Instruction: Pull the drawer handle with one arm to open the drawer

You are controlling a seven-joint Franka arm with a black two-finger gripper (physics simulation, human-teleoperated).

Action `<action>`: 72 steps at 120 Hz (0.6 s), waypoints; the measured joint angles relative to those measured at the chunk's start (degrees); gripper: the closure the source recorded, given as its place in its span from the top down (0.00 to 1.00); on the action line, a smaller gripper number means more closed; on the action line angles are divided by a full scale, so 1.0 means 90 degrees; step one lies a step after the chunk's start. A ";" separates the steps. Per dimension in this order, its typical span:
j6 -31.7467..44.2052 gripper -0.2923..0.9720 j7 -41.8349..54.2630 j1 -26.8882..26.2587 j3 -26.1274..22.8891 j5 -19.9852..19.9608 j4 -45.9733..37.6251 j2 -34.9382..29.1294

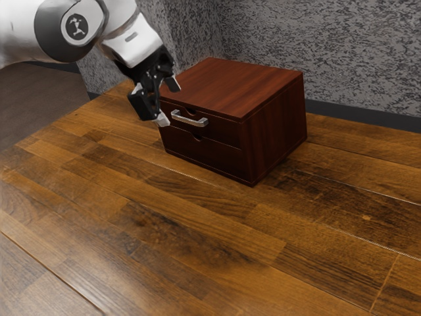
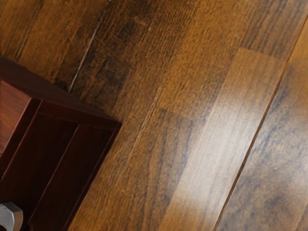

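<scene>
A dark red wooden cabinet (image 1: pixel 243 99) stands on the plank surface, with a top drawer (image 1: pixel 210 125) whose front sits about flush with the cabinet's face. A silver bar handle (image 1: pixel 189 119) runs across that front. My black gripper (image 1: pixel 169 103) hovers at the handle's end toward the exterior view's left, open. One fingertip is above the drawer's top edge and the other just beside the handle's end, neither clamping it. In the wrist view the cabinet's corner (image 2: pixel 57 159) lies under my hand, with the handle's silver end (image 2: pixel 9 216) at the edge.
A second, lower drawer front (image 1: pixel 207 153) with a small notch sits under the top one. A grey textured wall (image 1: pixel 329 46) stands right behind the cabinet. Brown wooden planks (image 1: pixel 197 250) stretch wide in front of the cabinet and on both sides.
</scene>
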 joint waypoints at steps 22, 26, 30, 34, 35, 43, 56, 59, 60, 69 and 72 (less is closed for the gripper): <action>0.1076 0.77 0.1048 0.0012 0.0008 -0.0164 -0.0164 0.0394; 0.1211 0.76 0.1223 0.0030 0.0018 -0.0159 -0.0137 0.0529; 0.1345 0.76 0.1392 0.0041 0.0027 -0.0136 -0.0116 0.0664; 0.1479 0.76 0.1551 0.0053 0.0036 -0.0117 -0.0105 0.0797; 0.1516 0.76 0.1589 0.0064 0.0038 -0.0113 -0.0104 0.0826; 0.1801 0.74 0.1876 0.0188 0.0047 -0.0089 -0.0064 0.1031; 0.2262 0.68 0.2240 0.0350 0.0050 -0.0071 -0.0037 0.1188; 0.2364 0.67 0.2307 0.0377 0.0050 -0.0068 -0.0052 0.1201; 0.2396 0.66 0.2329 0.0385 0.0050 -0.0067 -0.0056 0.1205; 0.2635 0.61 0.2508 0.0444 0.0050 -0.0055 -0.0107 0.1214; 0.2697 0.60 0.2562 0.0482 0.0050 -0.0045 -0.0120 0.1214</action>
